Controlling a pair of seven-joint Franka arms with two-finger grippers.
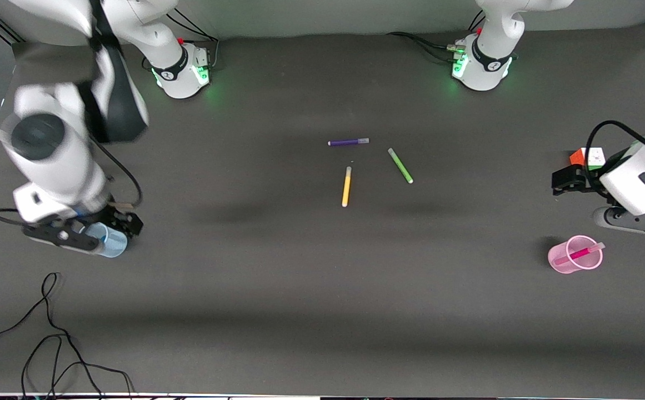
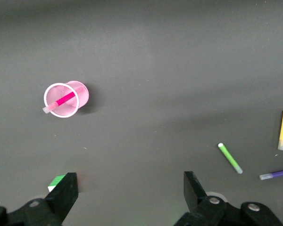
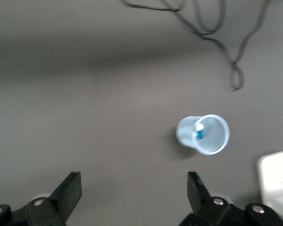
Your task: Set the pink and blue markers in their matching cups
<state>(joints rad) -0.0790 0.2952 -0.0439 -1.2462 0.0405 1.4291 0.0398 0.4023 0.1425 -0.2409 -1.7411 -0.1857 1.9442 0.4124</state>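
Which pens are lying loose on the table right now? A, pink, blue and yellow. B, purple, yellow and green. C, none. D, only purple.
B: the purple pen, yellow pen and green pen lie on the table, while the pink pen rests in the pink cup.

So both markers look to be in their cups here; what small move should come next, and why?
Probably just lift both arms clear. The pink marker lies in the pink cup, the blue marker stands in the blue cup, and the left gripper and right gripper are open, holding nothing.
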